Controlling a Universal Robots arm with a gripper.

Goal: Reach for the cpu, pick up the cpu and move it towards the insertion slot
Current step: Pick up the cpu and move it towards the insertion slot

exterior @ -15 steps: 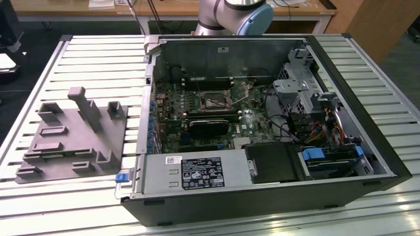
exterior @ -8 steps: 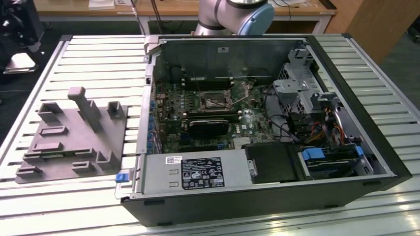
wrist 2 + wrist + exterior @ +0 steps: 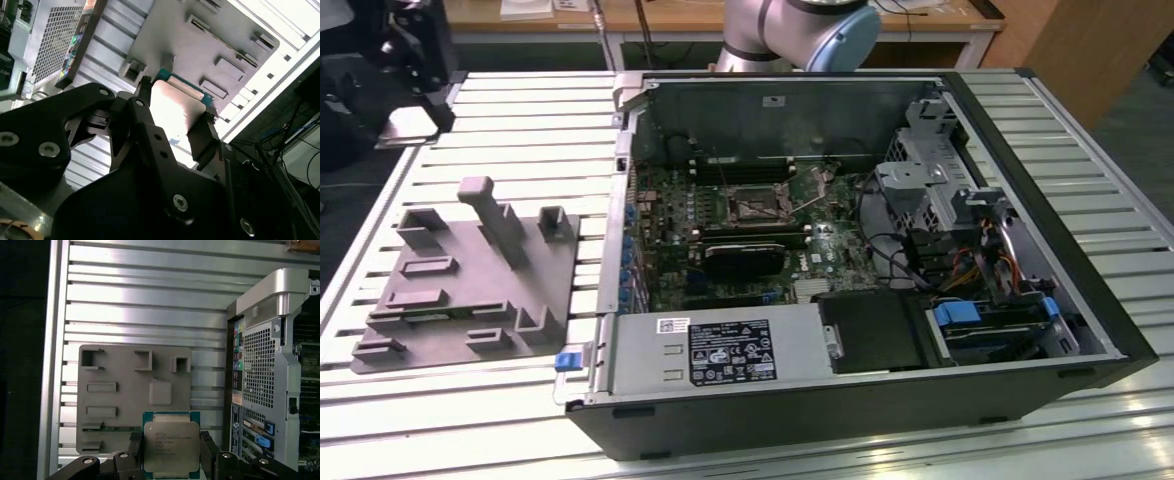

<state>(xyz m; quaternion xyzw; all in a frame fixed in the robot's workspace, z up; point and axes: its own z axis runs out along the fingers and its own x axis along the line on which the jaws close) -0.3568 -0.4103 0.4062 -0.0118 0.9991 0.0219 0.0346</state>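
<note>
Right now the gripper [image 3: 171,447] holds the cpu [image 3: 171,446] up in the air. Its two black fingers [image 3: 134,445] press on the chip's two sides, so the jaws are clamped on it. In both wrist views the cpu [image 3: 175,107] hangs above the grey tray [image 3: 115,405], which lies on the ribbed metal table [image 3: 150,295]. In the exterior view the insertion slot [image 3: 755,207] sits inside the open computer case [image 3: 1067,290], well apart from the grey tray [image 3: 460,290].
</note>
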